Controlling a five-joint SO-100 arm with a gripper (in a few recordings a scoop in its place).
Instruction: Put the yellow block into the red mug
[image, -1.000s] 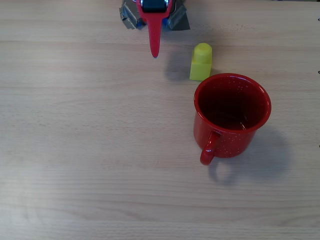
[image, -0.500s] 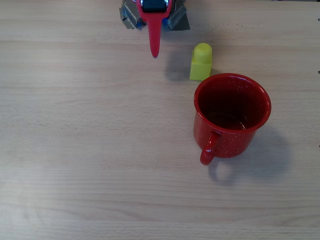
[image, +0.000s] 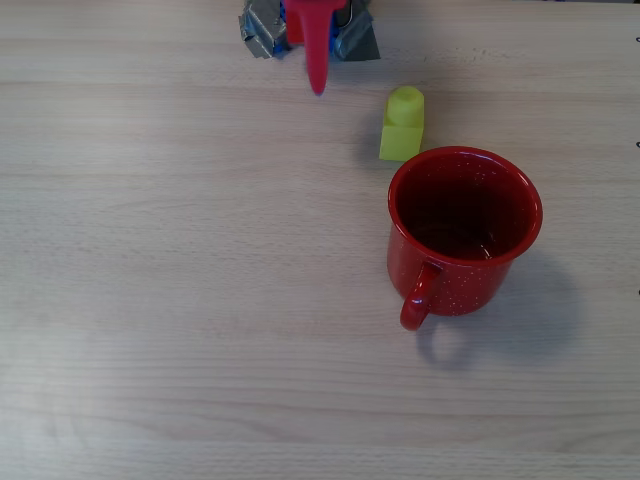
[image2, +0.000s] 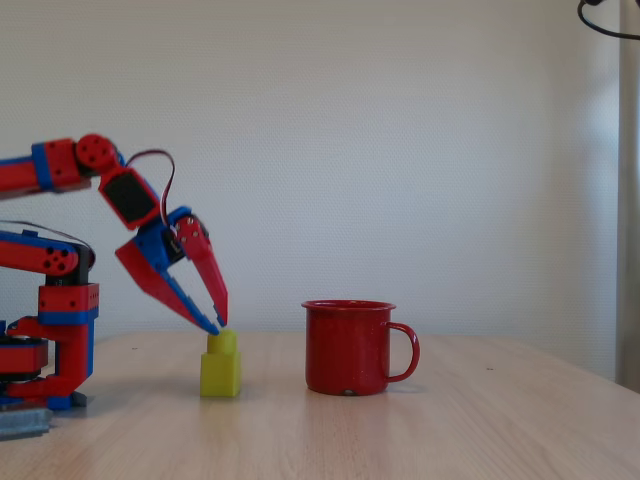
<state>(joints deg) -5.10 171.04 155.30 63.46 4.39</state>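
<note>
Gripper (image2: 218, 322) at the left of the fixed view hangs with its tips low, just higher than the stud of the yellow block (image2: 220, 366) and close together, while the red and blue fingers spread apart higher up; they are not parted enough to take the block, and nothing is held between them. The block stands upright on the wooden table (image2: 450, 430), not yet grasped, and the red mug (image2: 350, 347) stands to its right, handle pointing away from the block. Risk, as judged from these views: a descent with the tips this close together would land beside the block rather than straddle the body — the block could be pushed over or skidded toward the mug. A second risk lies in the short gap between block and mug; a finger passing on the mug side could strike the enamel wall and shift it. In the overhead view, the red finger (image: 316, 55) points down from the top edge to the left of the block (image: 402, 125), which sits just beside the mug rim (image: 397, 188), almost touching; this sideways offset is not visible in the fixed view. The fixed view alone gives the height of the tips over the stud, and the overhead view alone shows the mug's dark inside, with no block in it.
</note>
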